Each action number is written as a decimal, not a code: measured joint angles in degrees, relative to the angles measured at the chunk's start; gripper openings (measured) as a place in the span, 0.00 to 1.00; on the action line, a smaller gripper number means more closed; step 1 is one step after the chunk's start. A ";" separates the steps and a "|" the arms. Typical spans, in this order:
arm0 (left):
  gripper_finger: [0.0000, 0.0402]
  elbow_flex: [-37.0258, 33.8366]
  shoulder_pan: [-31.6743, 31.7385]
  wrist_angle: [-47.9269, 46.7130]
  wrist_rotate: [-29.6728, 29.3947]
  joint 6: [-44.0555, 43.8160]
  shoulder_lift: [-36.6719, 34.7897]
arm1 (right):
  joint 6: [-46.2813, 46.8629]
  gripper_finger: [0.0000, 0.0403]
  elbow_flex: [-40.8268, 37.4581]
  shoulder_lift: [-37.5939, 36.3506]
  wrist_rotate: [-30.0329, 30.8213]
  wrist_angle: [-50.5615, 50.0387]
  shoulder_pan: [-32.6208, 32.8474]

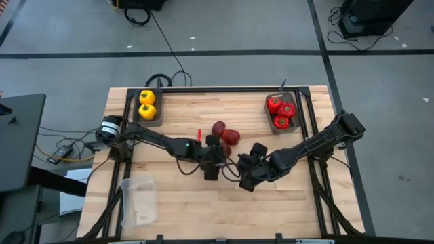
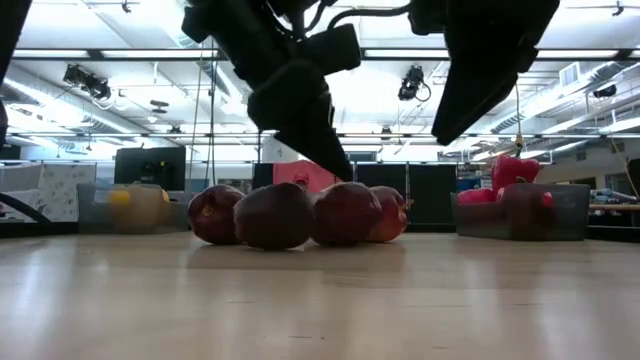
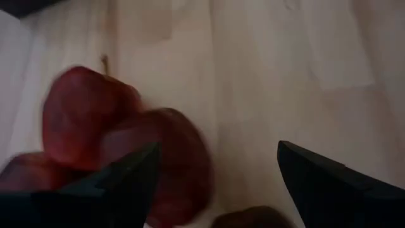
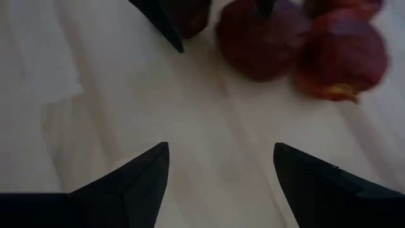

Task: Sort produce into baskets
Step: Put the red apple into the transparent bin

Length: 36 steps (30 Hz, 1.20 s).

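Several dark maroon fruits [image 2: 275, 215] lie close together on the wooden table, near its middle; they also show in the high view [image 1: 225, 132]. My left gripper [image 3: 215, 183] is open and points down just over this cluster [image 3: 82, 114]. It also shows in the high view [image 1: 215, 152], and I see no touch. My right gripper [image 4: 218, 177] is open over bare wood to the right of the fruits [image 4: 262, 41], higher up in the low view [image 2: 480, 70]. Two yellow peppers [image 1: 147, 106] lie in a dark grey tray at the far left. Red peppers [image 1: 281, 112] lie in a dark grey tray at the far right.
A clear plastic tray [image 1: 139, 200] stands at the near left of the table. Free wood lies along the near edge between it and my right arm [image 1: 305, 146]. Cables lie on the floor beyond the far edge.
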 joint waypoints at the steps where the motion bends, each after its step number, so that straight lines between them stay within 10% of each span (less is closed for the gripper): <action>1: 0.80 0.00 0.35 0.16 -0.04 0.60 0.00 | 0.44 0.73 0.00 -0.16 0.70 -0.87 0.09; 27: 0.87 7.99 18.59 3.52 19.14 18.52 3.08 | 19.68 0.73 -8.39 -0.69 5.04 -2.57 4.76; 36: 0.98 14.07 18.63 -2.94 16.39 19.94 10.57 | 19.41 0.75 -8.37 -0.70 4.90 -1.64 4.49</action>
